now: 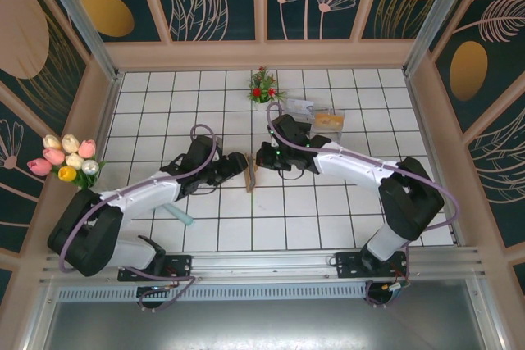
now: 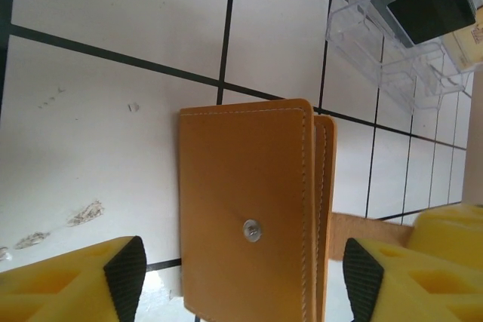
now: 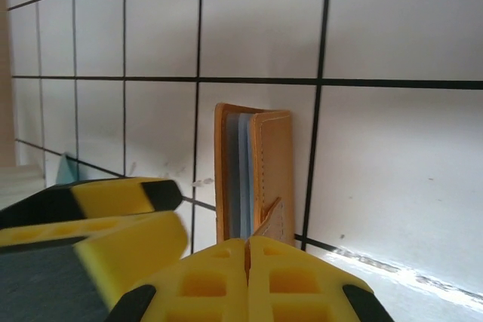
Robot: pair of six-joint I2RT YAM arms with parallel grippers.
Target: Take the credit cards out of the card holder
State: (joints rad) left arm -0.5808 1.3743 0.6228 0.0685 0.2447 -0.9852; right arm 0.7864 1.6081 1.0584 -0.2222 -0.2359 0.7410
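Above the white tiled floor [image 1: 344,202] the orange-brown card holder [image 1: 251,172] is held up in the air near the middle of the enclosure, between the two pincers. The left gripper [image 1: 236,167] sits just to its left with its jaws spread wide. From the left wrist the black pads [image 2: 124,273] stand well apart on either side of the holder's stitched outer face, which carries a small metal snap [image 2: 252,229], and neither pad touches the leather. The right gripper [image 1: 262,157] is on the holder's other side. Seen from its wrist camera, its two yellow fingers [image 3: 204,284] are pressed together with only a thin seam between them. The holder's closing tab [image 3: 273,220] runs down to that seam, so the pincer appears to be pinching the tab. From the same view the holder is slightly open at the top, and the grey-teal edges of the credit cards [image 3: 238,167] show between its two leaves, tucked inside. A long, narrow teal object [image 1: 182,217] lies flat on the tiles beside the left forearm, well apart from the holder. Behind the right arm a clear plastic tray [image 1: 305,109] sits near the back wall with an orange-tan card [image 1: 329,120] in it, beside a small potted plant with red flowers [image 1: 262,88]. A bunch of artificial tulips [image 1: 66,157] hangs at the left wall.
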